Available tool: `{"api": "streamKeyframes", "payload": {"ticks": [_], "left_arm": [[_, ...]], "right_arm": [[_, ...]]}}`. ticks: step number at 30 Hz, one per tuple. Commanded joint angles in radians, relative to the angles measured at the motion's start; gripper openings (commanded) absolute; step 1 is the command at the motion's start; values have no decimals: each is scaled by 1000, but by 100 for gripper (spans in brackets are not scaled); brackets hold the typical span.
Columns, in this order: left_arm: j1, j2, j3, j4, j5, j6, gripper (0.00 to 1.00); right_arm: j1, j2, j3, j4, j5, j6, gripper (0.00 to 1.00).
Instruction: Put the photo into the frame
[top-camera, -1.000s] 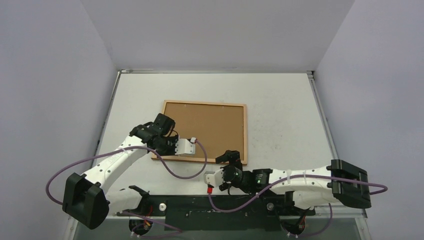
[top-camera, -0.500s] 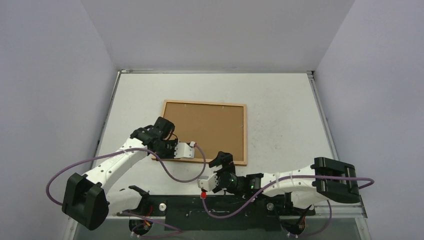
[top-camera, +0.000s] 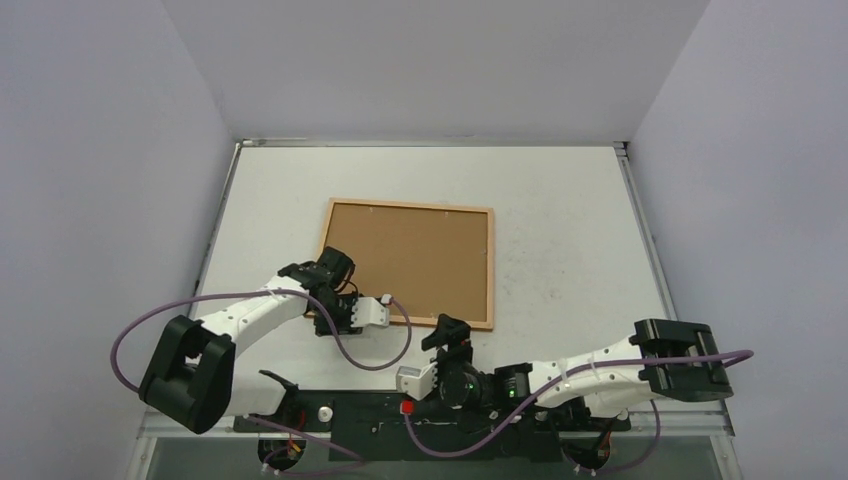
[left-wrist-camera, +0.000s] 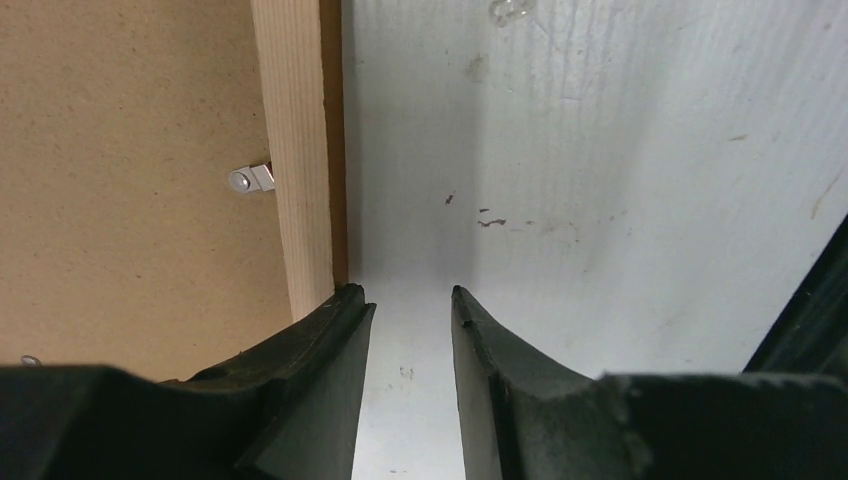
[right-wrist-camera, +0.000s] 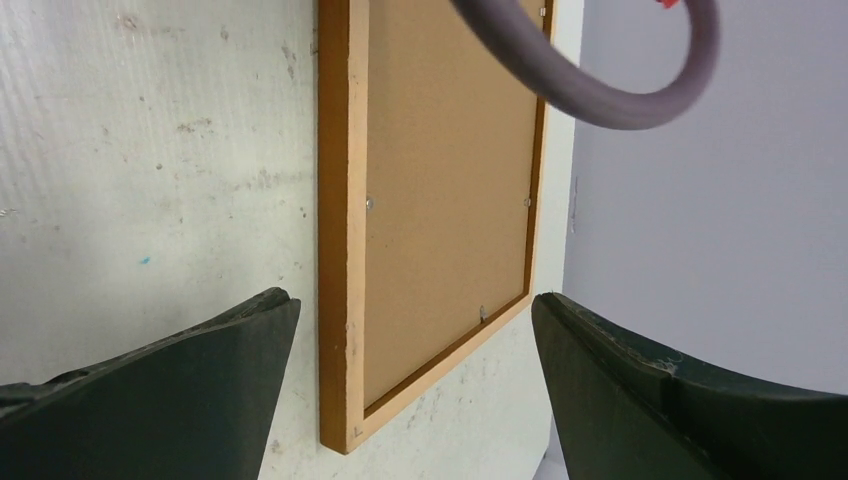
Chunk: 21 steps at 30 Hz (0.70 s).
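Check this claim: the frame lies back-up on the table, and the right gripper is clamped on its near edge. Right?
No. The right gripper is not clamped on the frame: the right wrist view shows its jaws wide open, gripping nothing. The frame does lie back-up on the table.

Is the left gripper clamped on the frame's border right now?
No. In the left wrist view the left gripper stands slightly open over the table, beside the frame, with nothing between its fingers.
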Motion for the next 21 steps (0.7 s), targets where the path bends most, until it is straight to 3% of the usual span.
{"api": "streamKeyframes", "payload": {"ticks": [1,8,14,21], "left_arm": [[24,26,4,98,14,2,34],[27,54,-14,123,7,4,21],[29,66,-13,128,20,8,0],[54,39,86,8,47,9,0]], "right_arm": [[65,-56,-14,20,156,105,90],[113,-104,-39,13,263,199,90],[121,-99,-35,48,270,160,90],[108,-93,-53,62,219,106,90]]}}
